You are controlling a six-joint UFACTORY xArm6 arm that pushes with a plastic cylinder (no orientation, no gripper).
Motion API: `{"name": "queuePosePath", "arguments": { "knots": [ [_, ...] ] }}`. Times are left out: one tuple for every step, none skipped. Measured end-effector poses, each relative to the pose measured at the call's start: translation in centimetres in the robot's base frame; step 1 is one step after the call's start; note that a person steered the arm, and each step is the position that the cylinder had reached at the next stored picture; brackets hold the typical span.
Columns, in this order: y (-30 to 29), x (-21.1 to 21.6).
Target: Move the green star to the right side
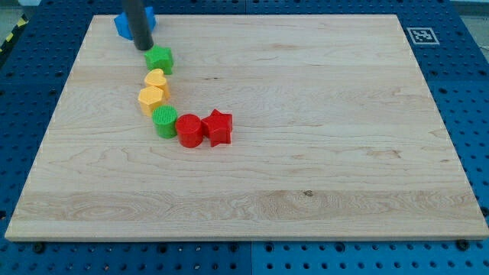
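Note:
The green star lies on the wooden board near the view's top left. My tip is just up and left of the star, close to touching it. Below the star, a yellow heart, a yellow hexagon, a green cylinder, a red cylinder and a red star form a curved chain. A blue block sits behind the rod, partly hidden, shape unclear.
A black-and-white marker tag sits at the board's top right corner. The board rests on a blue perforated table.

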State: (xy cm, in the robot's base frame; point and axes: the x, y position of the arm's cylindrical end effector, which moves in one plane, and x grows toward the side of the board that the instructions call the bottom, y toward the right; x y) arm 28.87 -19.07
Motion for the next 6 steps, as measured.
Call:
{"name": "queuePosePath", "arguments": {
  "knots": [
    [-1.2,2.0],
    [0.7,4.2],
    [4.2,4.6],
    [7.5,4.6],
    [11.8,4.6],
    [15.0,4.5]
  ]
}}
